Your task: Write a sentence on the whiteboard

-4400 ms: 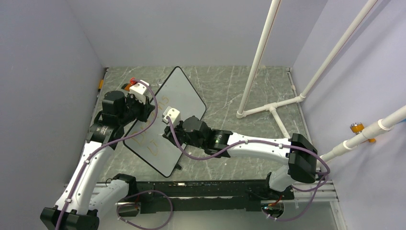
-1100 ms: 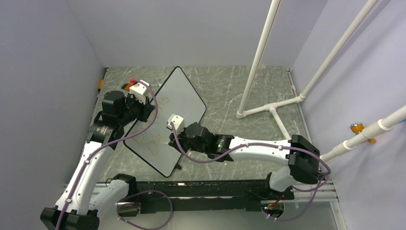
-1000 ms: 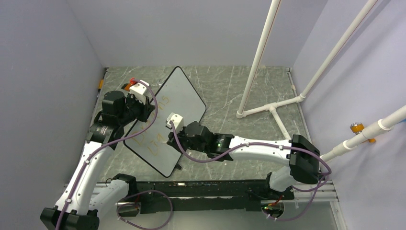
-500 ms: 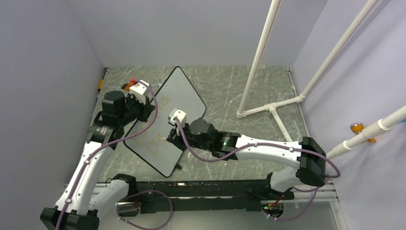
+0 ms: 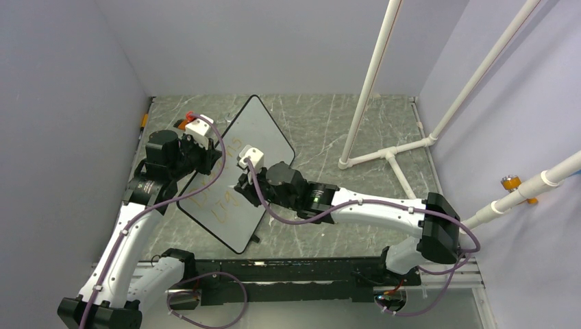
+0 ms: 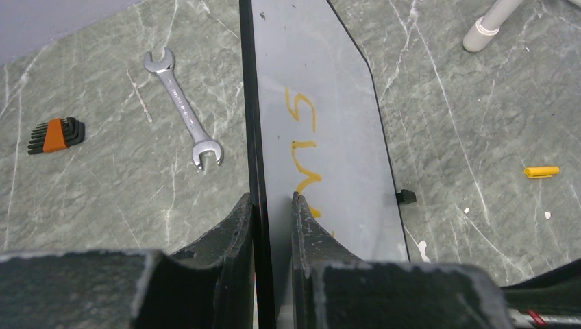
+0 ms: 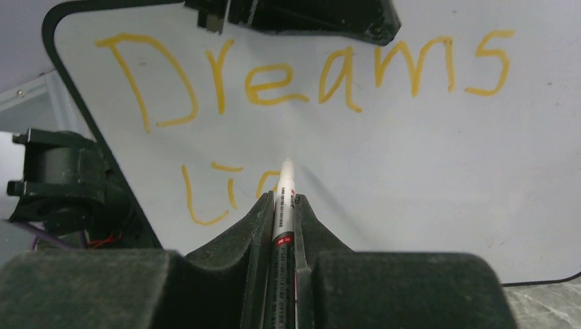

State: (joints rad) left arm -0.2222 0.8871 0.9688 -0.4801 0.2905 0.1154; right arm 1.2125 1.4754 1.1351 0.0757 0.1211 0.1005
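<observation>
The whiteboard (image 5: 264, 133) is held up on edge over the worktop (image 5: 342, 130) — its black rim is clamped between the fingers of the left tool (image 6: 273, 205); a white marker (image 7: 285, 188) is gripped in the closed right tool (image 7: 284, 202), directly before the board's face; the marker's tip is pointed at the second line of the sentence (image 7: 274, 86) — just right of "Li", under "Dreams".
</observation>
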